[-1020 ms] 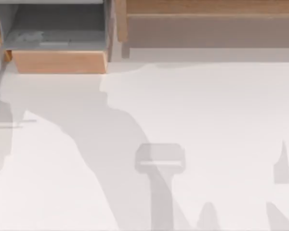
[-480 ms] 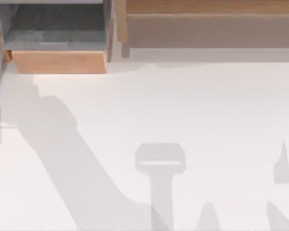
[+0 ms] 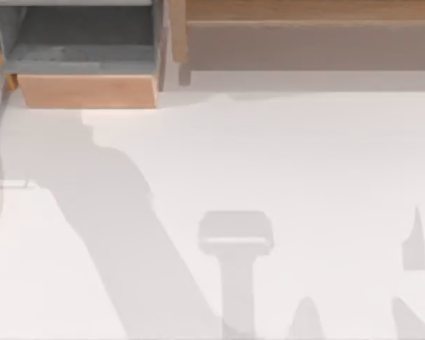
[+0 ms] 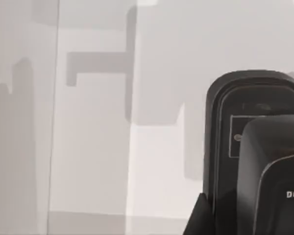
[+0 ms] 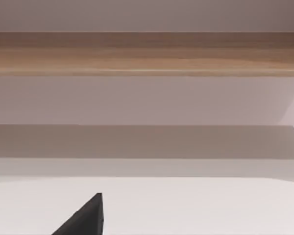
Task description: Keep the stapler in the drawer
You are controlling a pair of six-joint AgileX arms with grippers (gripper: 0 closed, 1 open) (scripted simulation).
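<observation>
Jaws of neither arm can be told wide from narrow, above a white desk.
A dark part of the left gripper hangs over the desk, and a black tip of the right gripper points toward the far edge. The drawer stands pulled out at the far left corner, its tan front facing the desk's middle and its grey floor bare to the camera. Just beside it, the brown shelf unit runs along the far edge.

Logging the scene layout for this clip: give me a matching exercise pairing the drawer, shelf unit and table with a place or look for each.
Things:
1. drawer
2. shelf unit
3. table

Descriptions:
a. white surface crossed by grey shadows
b. top view's upper left, open, tan front, grey inside
c. top view's upper right, brown wood

Pairs: 1-b, 2-c, 3-a
</observation>
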